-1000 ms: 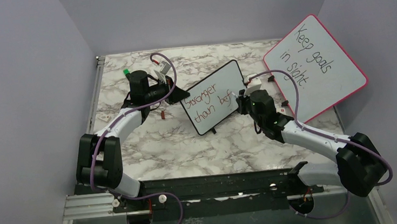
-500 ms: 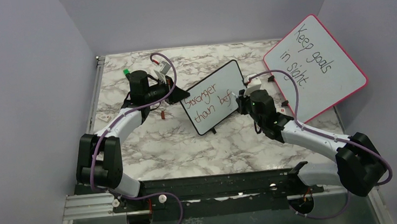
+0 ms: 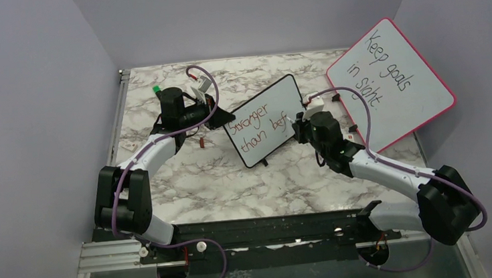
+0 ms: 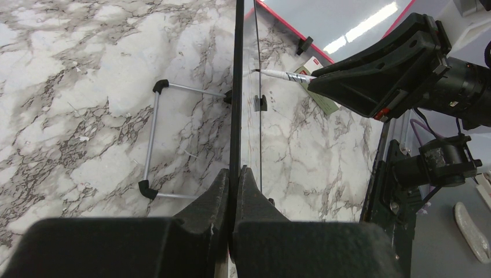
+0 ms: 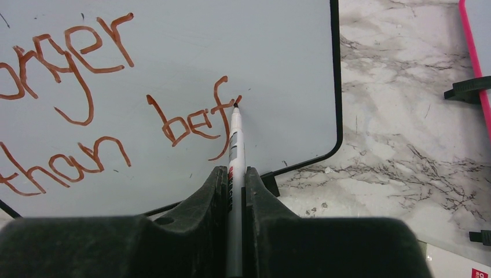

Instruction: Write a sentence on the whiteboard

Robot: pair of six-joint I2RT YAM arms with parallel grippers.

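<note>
- Right fingers (image 5: 211, 202): pressed onto the barrel of a white marker (image 5: 234, 145), which juts forward between them. Its dark tip touches the whiteboard (image 5: 231, 40) at the crossbar of the last letter written.
- Left fingers (image 4: 214, 197): pinching the whiteboard's thin black frame on the side nearest the left arm. The left wrist view shows the board edge-on between them.
- Whiteboard: mid-bench between the two arms, propped up off the marble bench (image 3: 193, 177) with a wire foot (image 4: 151, 142) behind it.
- Sentence (image 3: 259, 125): reddish-brown strokes in two lines. The upper line reads "Stronger" and the lower reads "than bef".
- Progress: the first line and most of the second appear done, and the marker is at the "f".
- Remaining: judging by the fragment, the closing letters of a word such as "before" are not yet written. The blank strip between the "f" and the frame's right edge is about as wide as "bef", so those letters would fit at the same size.
- Pink-framed board (image 3: 428, 99): leans at the right rear, bears black handwriting "Keep goals in sight", and is well apart from the marker tip.
</note>
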